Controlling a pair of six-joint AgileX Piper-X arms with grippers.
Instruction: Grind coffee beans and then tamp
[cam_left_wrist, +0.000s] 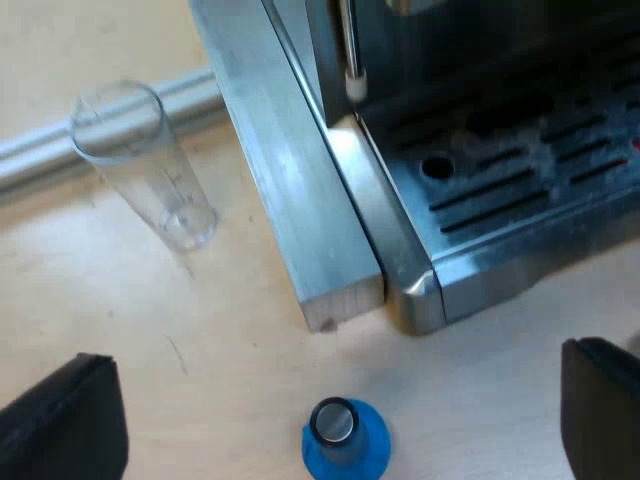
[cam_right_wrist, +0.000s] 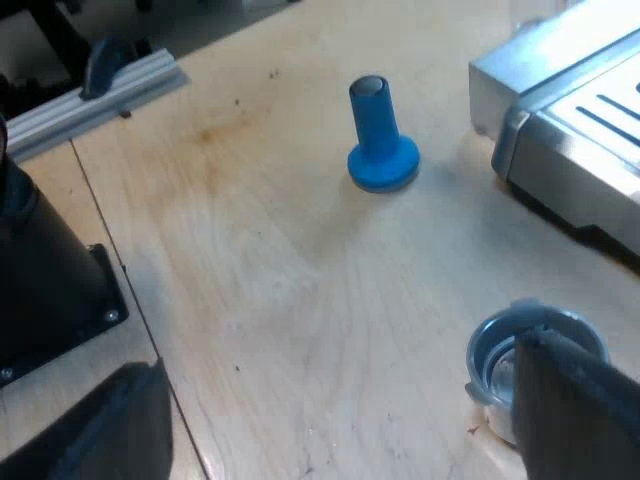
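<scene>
Tamper (cam_left_wrist: 340, 438) stood upright near the espresso machine (cam_left_wrist: 500, 190) under the spread left gripper (cam_left_wrist: 335, 405); right gripper (cam_right_wrist: 340, 410) gaped too, 1 finger (cam_right_wrist: 575, 410) over the metal holder (cam_right_wrist: 497, 345); measuring glass (cam_left_wrist: 150, 165) marks were unreadable

I read this as a robotics lab bench: a pale wooden tabletop (cam_right_wrist: 300, 290) with an aluminium extrusion rail (cam_right_wrist: 95, 95) lying along it, and 1 espresso machine (cam_left_wrist: 500, 190) standing on it near a measuring glass (cam_left_wrist: 150, 170).
</scene>
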